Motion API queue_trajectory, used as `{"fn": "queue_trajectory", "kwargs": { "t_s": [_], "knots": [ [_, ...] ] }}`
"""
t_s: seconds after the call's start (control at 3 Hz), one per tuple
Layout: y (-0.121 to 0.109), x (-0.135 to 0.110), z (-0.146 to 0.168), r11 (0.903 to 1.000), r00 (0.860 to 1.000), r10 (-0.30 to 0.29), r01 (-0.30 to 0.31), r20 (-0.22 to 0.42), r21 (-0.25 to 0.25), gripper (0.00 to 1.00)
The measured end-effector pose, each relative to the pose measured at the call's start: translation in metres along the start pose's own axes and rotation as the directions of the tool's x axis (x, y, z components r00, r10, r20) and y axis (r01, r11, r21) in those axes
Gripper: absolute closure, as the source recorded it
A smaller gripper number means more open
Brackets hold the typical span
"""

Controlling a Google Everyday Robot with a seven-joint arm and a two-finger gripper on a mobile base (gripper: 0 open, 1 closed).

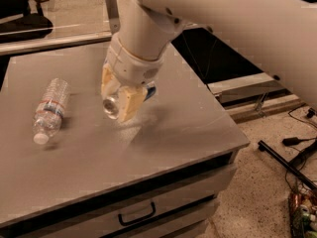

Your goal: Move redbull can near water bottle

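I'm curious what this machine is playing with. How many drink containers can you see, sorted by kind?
Bottles: 1, the water bottle lying on its side at the left of the table.
Cans: 1, the can gripped in the tool over the table's middle.
Total: 2.

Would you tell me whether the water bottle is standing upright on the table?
No, the water bottle lies on its side, apart from the gripper, which is shut on the redbull can over the table.
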State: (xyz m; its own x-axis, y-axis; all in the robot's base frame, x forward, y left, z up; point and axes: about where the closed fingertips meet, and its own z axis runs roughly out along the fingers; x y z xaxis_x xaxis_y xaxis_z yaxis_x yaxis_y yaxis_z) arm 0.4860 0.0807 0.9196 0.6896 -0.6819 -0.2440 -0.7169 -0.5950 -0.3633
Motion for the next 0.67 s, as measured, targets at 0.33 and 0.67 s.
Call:
{"fn": "queue_trajectory", "kwargs": {
  "t_s": [0.33,0.67],
  "knots": [
    [-0.030,-0.042,0.012,0.9952,0.995,-0.098,0.098,0.031,0.004,0.70],
    [-0.044,-0.061,0.021,0.9900,0.989,-0.141,0.141,0.042,0.001,0.70]
  ]
}}
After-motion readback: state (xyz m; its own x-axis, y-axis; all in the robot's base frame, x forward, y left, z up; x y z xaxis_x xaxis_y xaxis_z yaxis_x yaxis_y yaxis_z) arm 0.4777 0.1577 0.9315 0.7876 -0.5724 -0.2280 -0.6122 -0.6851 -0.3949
